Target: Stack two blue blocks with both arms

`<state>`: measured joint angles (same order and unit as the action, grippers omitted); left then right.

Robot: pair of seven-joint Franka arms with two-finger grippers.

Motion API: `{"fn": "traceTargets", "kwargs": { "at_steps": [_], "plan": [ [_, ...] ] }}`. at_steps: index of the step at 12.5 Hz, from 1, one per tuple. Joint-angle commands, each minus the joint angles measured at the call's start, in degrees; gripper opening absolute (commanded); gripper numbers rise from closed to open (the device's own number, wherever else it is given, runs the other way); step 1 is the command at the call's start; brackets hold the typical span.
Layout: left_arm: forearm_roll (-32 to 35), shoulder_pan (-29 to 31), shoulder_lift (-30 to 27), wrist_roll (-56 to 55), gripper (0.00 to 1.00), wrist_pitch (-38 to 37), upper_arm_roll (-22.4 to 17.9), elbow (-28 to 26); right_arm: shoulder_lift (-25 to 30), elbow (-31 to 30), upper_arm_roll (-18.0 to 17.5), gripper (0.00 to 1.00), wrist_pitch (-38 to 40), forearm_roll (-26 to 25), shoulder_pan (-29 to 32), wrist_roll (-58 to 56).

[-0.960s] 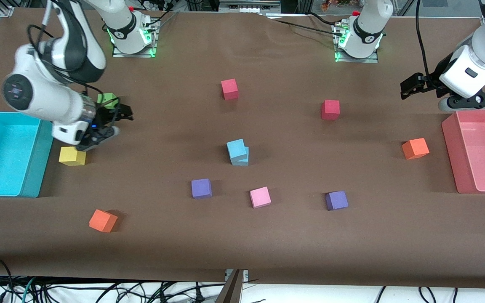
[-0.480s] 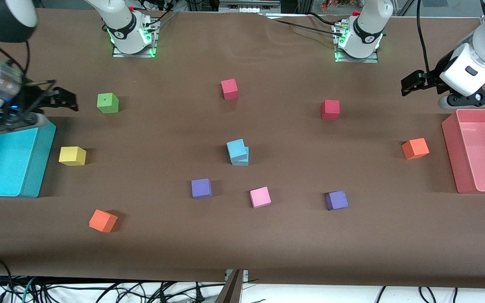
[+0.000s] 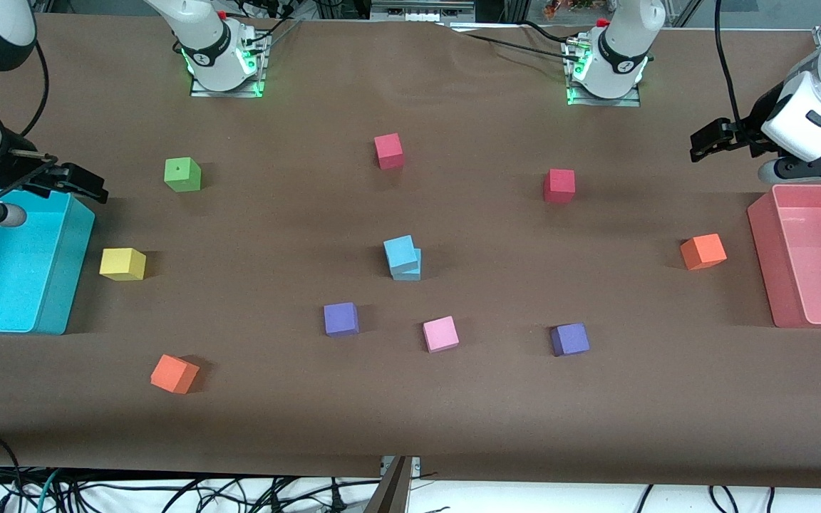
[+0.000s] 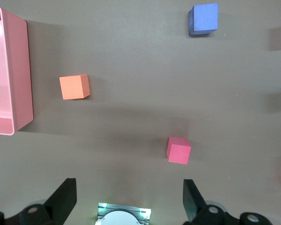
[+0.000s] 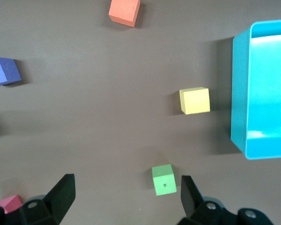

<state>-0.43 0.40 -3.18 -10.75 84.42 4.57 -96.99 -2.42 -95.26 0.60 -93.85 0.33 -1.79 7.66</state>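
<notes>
Two light blue blocks stand stacked in the middle of the table, the upper one (image 3: 399,252) turned a little and offset on the lower one (image 3: 411,273). No gripper touches them, and neither wrist view shows them. My left gripper (image 3: 703,145) hangs open and empty over the table at the left arm's end, just off the pink bin (image 3: 763,256); its black fingers (image 4: 65,197) stand wide apart. My right gripper (image 3: 90,187) hangs open and empty over the cyan bin's (image 3: 68,285) corner, with fingers (image 5: 63,190) spread wide.
Loose cubes lie around the stack: green (image 3: 182,174), yellow (image 3: 122,263), two orange (image 3: 174,373) (image 3: 703,251), two red (image 3: 388,150) (image 3: 559,185), two purple (image 3: 341,318) (image 3: 570,339) and pink (image 3: 440,333). The arm bases (image 3: 225,57) (image 3: 606,60) stand along the table edge farthest from the front camera.
My right arm has drawn back from over the yellow and green cubes to the cyan bin's corner. My left gripper has drifted slightly toward its own end. The blue stack has not moved.
</notes>
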Motion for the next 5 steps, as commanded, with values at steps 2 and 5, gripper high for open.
{"fn": "traceTargets", "kwargs": {
  "at_steps": [2, 5],
  "plan": [
    [0.43, 0.84, -1.04, 1.26, 1.0, -1.27, 0.61, 0.05, 6.64, -6.17, -0.51, 1.0, -1.07, 0.47, 1.61, 0.25],
    [0.51, 0.84, -0.95, 1.26, 1.0, -1.8, 0.62, 0.22, 6.2, -5.82, -0.42, 1.0, -1.25, 0.64, 1.97, -7.74]
  ]
}}
